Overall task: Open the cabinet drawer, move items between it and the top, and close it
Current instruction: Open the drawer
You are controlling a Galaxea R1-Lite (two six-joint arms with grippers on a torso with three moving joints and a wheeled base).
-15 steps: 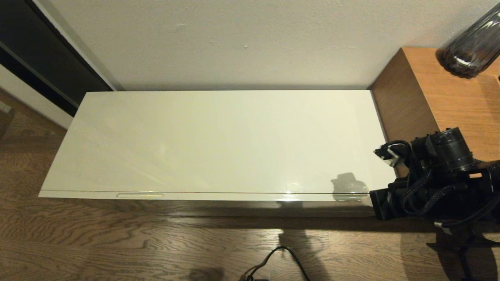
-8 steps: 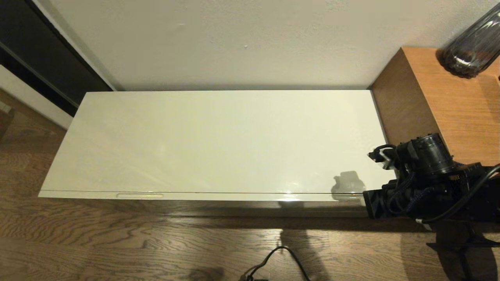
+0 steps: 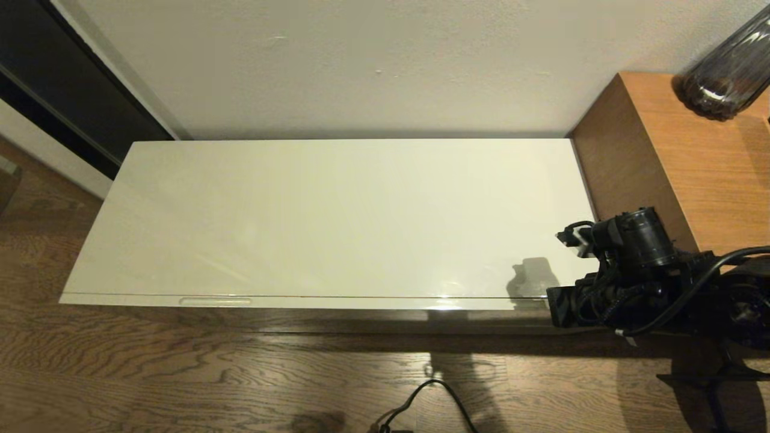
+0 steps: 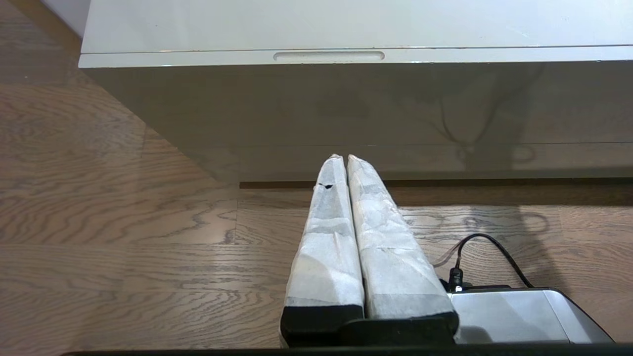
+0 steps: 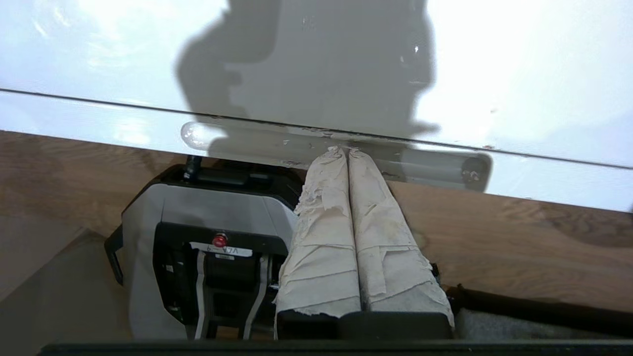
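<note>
The top is a long glossy cream slab with nothing on it. The cabinet drawer is closed beneath it, showing only as a thin front strip with a recessed slot near the left. My right arm hangs over the cabinet's front right corner. My right gripper is shut and empty, its taped tips at the drawer's right slot. My left gripper is shut and empty, low over the floor, facing the drawer front below its left slot. The items are out of view.
An orange-brown wooden unit stands taller against the top's right end, with a dark glass vase on it. A wall runs behind. A black cable lies on the wood floor in front. My own base sits below the right gripper.
My right arm has moved left along the cabinet's front right corner, and its reflection on the top has shifted with it. The cabinet and drawer look the same.
</note>
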